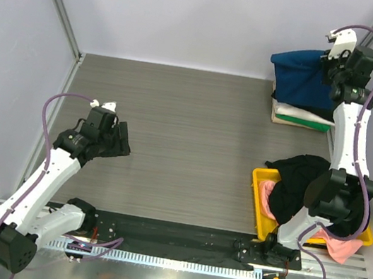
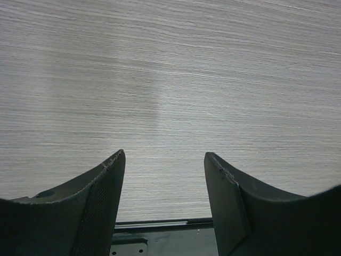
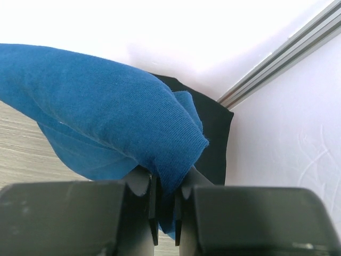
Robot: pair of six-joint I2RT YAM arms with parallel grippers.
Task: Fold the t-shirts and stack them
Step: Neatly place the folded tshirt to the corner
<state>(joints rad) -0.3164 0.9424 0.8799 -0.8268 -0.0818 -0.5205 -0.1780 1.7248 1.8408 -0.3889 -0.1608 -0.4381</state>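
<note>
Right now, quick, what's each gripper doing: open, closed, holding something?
Left gripper: open, holding nothing.
Right gripper: closed on the blue t-shirt.

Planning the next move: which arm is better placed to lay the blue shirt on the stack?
Right. The right gripper is shut on the blue shirt above the stack; the left gripper hangs open over the table.

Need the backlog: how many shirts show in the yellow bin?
2 in the yellow bin: a black shirt heaped on top, a pink shirt beneath, spilling over the near rim. More may be hidden.
</note>
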